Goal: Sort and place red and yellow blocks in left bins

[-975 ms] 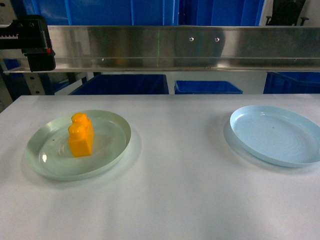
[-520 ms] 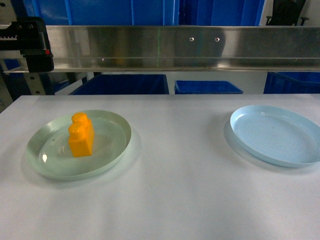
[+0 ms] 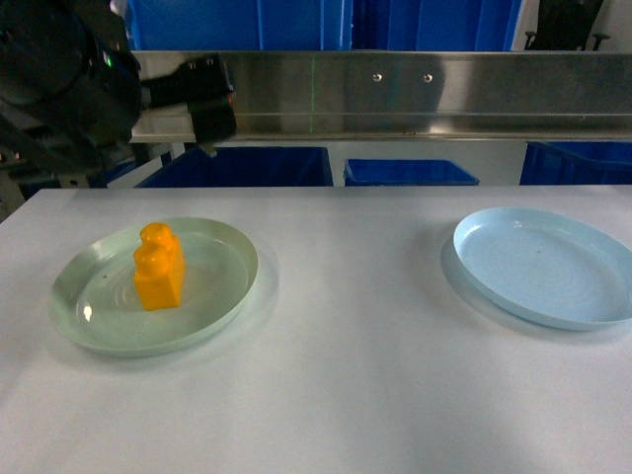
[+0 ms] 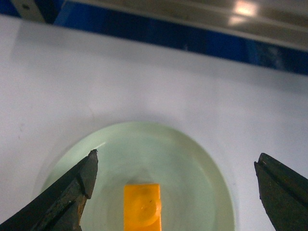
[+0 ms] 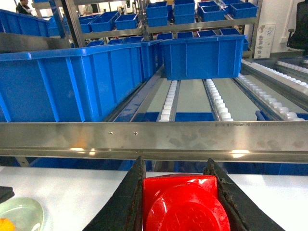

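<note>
The yellow block [image 3: 160, 269] stands upright in the pale green plate [image 3: 222, 286] at the left of the table. In the left wrist view my left gripper [image 4: 176, 159] is open and hangs above that plate [image 4: 192, 163], with the yellow block [image 4: 141, 207] below and between its spread fingers, untouched. The left arm [image 3: 69, 89] is a dark blur at the upper left of the head view. My right gripper [image 5: 175, 161] is shut on the red block [image 5: 180, 202], stud towards the camera; it does not show in the head view.
A pale blue plate [image 3: 538, 267] lies at the right of the table with nothing in it. A steel rail [image 3: 395, 94] runs behind the table's far edge, with blue bins [image 3: 237, 166] below it and more blue bins [image 5: 202, 55] on roller shelves.
The left arm has swung into the head view at the upper left, above and behind the green plate. The yellow block and both plates have not moved.
</note>
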